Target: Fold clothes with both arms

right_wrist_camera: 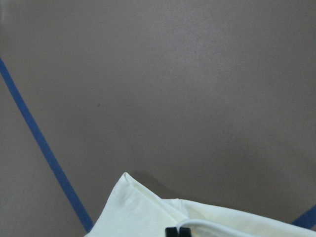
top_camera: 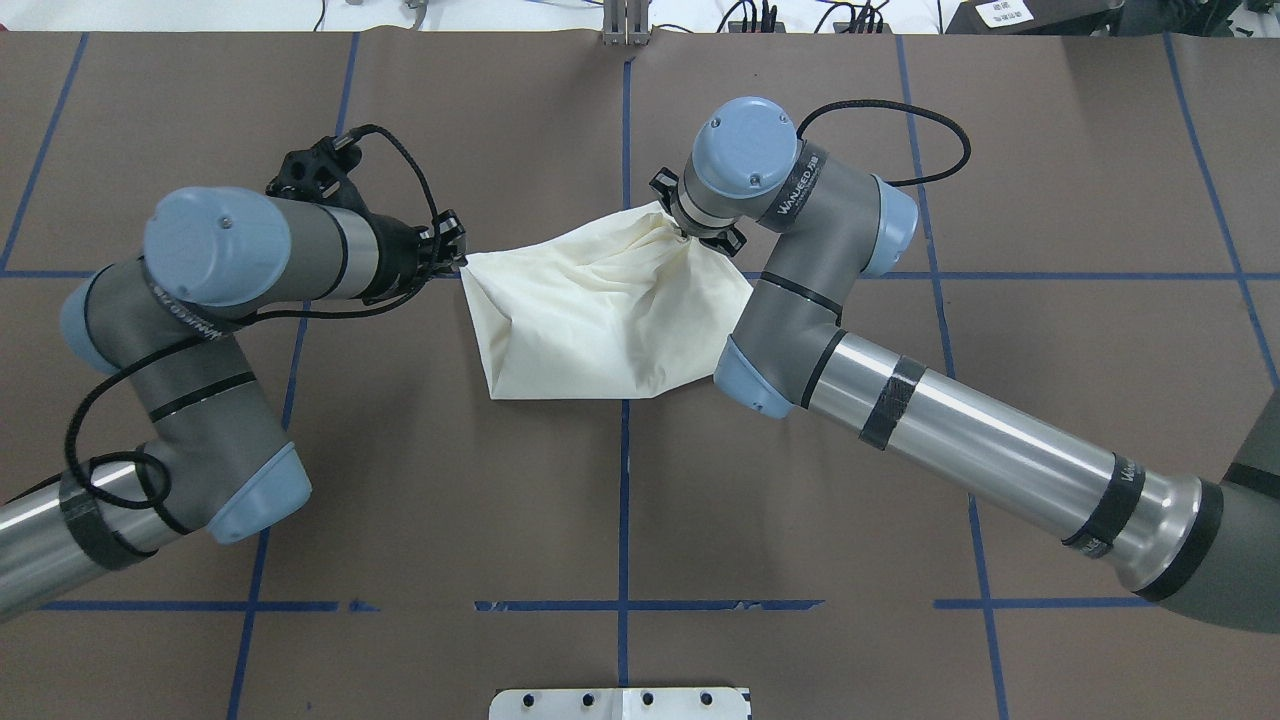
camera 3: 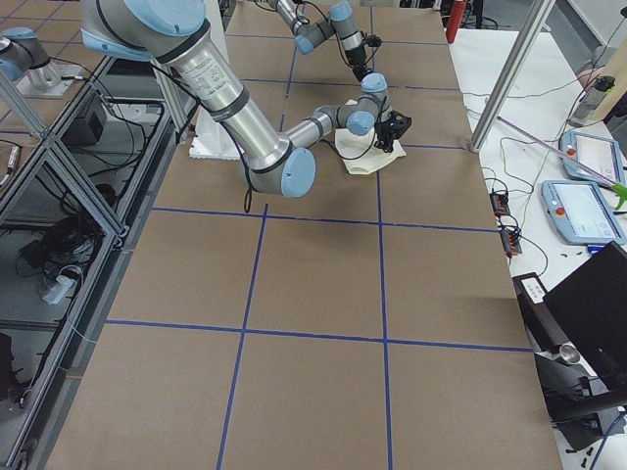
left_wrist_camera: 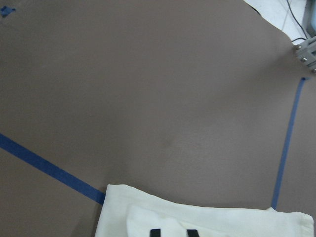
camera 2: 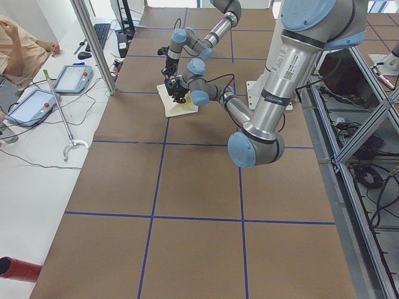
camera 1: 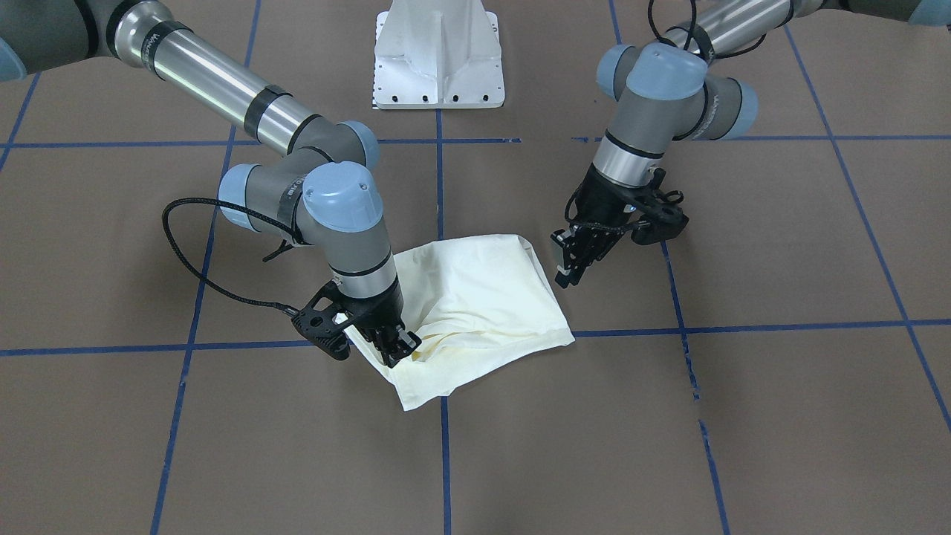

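Observation:
The clothes are one cream shirt (camera 1: 483, 297), folded into a compact bundle near the table's middle (top_camera: 590, 320); no print shows. My right gripper (camera 1: 397, 348) is shut on a bunched corner of it, and the fabric puckers toward the fingers (top_camera: 690, 228). In the right wrist view the fingertips (right_wrist_camera: 172, 231) sit pressed together over the cloth. My left gripper (camera 1: 570, 261) hovers at the opposite edge of the shirt, open. In the left wrist view its two tips (left_wrist_camera: 155, 232) stand apart above the cloth (left_wrist_camera: 197, 217).
The white pedestal base (camera 1: 438, 59) stands at the robot's side of the table. Blue tape lines (top_camera: 624, 480) grid the brown surface. A person (camera 2: 19, 50) sits beyond the far edge, with tablets (camera 2: 31, 106) and a pole (camera 2: 59, 109).

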Controlling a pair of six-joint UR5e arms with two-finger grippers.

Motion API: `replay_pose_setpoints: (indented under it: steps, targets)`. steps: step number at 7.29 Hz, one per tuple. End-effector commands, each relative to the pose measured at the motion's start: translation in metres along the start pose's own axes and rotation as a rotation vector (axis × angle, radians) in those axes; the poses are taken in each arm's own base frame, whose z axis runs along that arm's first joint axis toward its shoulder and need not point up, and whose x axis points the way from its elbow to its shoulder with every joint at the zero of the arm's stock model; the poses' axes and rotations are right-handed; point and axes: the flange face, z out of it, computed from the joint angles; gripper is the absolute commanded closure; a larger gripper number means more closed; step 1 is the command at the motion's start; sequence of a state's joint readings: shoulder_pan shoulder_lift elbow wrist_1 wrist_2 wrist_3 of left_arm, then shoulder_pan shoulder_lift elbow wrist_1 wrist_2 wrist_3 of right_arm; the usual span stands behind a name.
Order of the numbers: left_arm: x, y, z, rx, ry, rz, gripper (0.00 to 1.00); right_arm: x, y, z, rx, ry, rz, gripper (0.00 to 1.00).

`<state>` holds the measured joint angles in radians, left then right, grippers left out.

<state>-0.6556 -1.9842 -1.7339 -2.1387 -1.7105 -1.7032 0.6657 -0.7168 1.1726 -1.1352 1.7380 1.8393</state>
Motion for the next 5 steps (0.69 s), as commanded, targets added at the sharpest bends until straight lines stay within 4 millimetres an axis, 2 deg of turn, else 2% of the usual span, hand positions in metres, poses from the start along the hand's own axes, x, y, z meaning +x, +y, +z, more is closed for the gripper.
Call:
replay_pose_setpoints:
  steps: [1,2,4,5]
  targets:
    - [-0.028,0.047,0.003,-0.075,-0.032,0.032,1.0,0.0,0.0,0.0,0.0,0.0,0.0,1.0]
    - [-0.032,0.08,0.016,-0.121,-0.05,0.054,1.0,0.0,0.0,0.0,0.0,0.0,0.0,1.0]
    - [-0.022,0.09,0.038,-0.134,-0.061,0.058,1.0,0.0,0.0,0.0,0.002,0.0,0.002,1.0]
    - [-0.014,0.093,0.036,-0.138,-0.043,0.058,1.0,0.0,0.0,0.0,0.002,0.0,0.002,1.0]
